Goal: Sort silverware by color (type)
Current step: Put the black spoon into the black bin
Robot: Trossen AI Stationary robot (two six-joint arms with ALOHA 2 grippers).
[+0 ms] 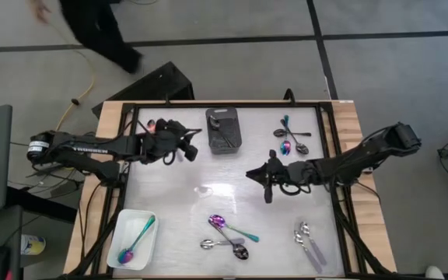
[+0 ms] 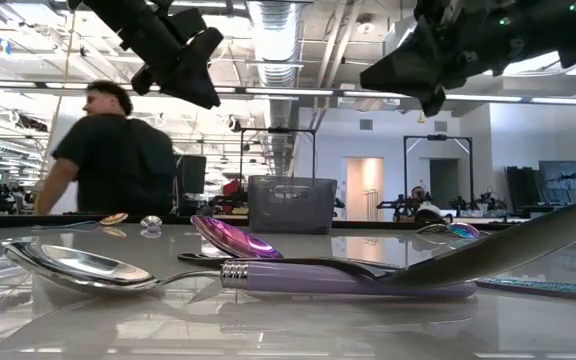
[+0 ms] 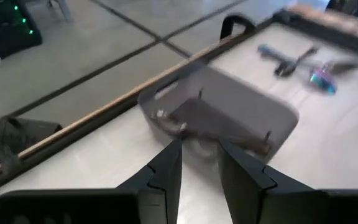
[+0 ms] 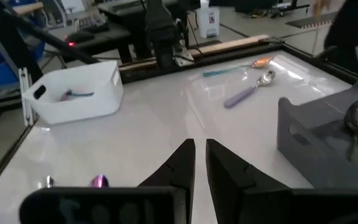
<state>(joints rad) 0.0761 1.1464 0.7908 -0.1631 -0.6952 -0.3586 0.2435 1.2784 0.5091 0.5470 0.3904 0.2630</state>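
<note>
Slim spoons lie on the white table in groups: rainbow, silver and dark ones at the near middle (image 1: 228, 233), silver ones with lilac handles at the near right (image 1: 309, 245), and rainbow and dark ones at the far right (image 1: 290, 138). One rainbow spoon (image 1: 137, 237) lies in the white tray (image 1: 123, 250). The dark bin (image 1: 224, 131) holds silver spoons (image 3: 173, 121). My left gripper (image 1: 191, 150) hangs above the table just left of the bin, its fingers (image 3: 199, 155) a narrow gap apart and empty. My right gripper (image 1: 259, 177) hangs over the table's middle, nearly shut and empty (image 4: 200, 155).
A lilac-handled spoon (image 4: 247, 90) and another lie near the table's far left corner. A black frame (image 1: 329, 148) rims the table. A person (image 2: 108, 150) stands beyond the far edge. Bare table lies between the bin and the near spoons.
</note>
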